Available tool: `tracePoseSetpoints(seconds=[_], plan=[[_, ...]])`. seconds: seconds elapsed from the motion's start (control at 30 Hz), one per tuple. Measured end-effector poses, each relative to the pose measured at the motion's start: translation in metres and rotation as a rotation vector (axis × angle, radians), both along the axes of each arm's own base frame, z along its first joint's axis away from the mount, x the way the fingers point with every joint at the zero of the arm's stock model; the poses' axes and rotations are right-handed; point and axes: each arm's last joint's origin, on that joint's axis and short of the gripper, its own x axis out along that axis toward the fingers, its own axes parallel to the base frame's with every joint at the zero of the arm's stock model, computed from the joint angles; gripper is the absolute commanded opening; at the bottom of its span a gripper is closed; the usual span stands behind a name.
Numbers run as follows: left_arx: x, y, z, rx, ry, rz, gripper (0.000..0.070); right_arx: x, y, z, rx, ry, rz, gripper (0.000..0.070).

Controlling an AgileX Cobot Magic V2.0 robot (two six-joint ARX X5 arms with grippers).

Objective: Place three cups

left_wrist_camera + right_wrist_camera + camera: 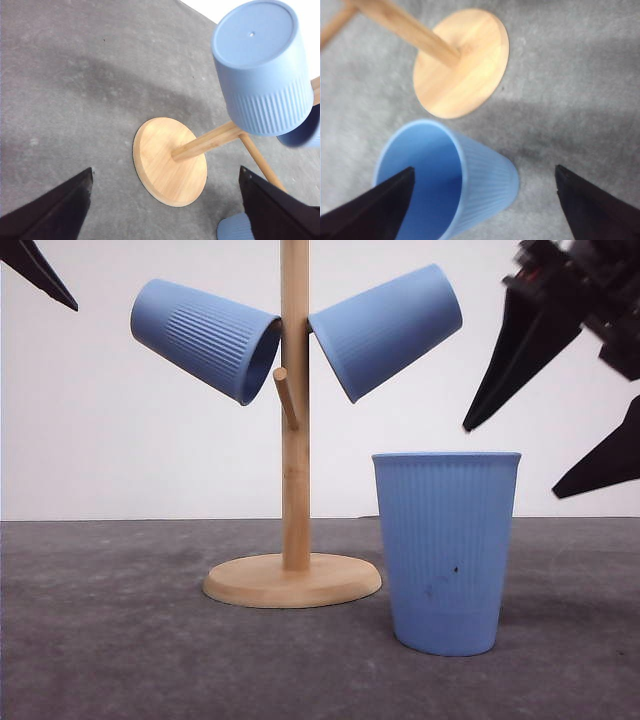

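Plain white wall in the back, grey felt-like tabletop (110,640) underneath, and a wooden cup tree (294,440) standing in the middle of it. Two blue cups are hanging on its pegs, one on the stand's left side (205,338) and one on its right (385,330), both tipped mouth-down toward the post. The third cup (447,550) stands upright on the table just beside the stand's round base, mouth up. The right gripper (540,455) hovers above that cup with its jaws spread wide and nothing in them; the left gripper (165,200) is also wide open and empty, up high to the left of the stand. Looks like the last cup is the step in hand: the right arm would need to drop down, pinch the rim or wall, then tip it onto a free peg. No logos or writing readable anywhere.
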Motion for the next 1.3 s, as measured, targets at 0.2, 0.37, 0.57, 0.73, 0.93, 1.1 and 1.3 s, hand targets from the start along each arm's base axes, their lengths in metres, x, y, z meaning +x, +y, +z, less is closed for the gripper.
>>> tracePoseSetpoints(seconds=[0.2, 0.37, 0.57, 0.73, 0.93, 1.1, 1.3], plan=[[0.000, 0.000, 0.000, 0.000, 0.001, 0.000, 0.0546, 0.004, 0.011, -0.023, -0.072, 0.130, 0.034, 0.0167], [-0.003, 0.000, -0.004, 0.002, 0.054, -0.005, 0.0549, 0.001, 0.012, -0.020, -0.036, 0.149, 0.079, 0.0000], [-0.011, -0.004, -0.011, -0.089, 0.174, -0.166, 0.0556, -0.007, 0.014, 0.000, 0.107, 0.194, 0.216, 0.0000], [-0.018, -0.015, -0.009, -0.228, 0.201, -0.421, 0.0559, -0.008, 0.023, 0.017, 0.196, 0.182, 0.326, 0.0000], [-0.021, -0.035, -0.011, -0.244, 0.226, -0.603, 0.0559, -0.015, 0.037, 0.023, 0.233, 0.172, 0.438, 0.0000], [-0.017, -0.060, -0.015, -0.210, 0.183, -0.791, 0.0576, -0.021, 0.045, 0.026, 0.260, 0.168, 0.510, 0.0000], [-0.010, -0.093, -0.021, -0.164, 0.069, -0.982, 0.0648, -0.021, 0.051, 0.030, 0.298, 0.133, 0.549, 0.0000]])
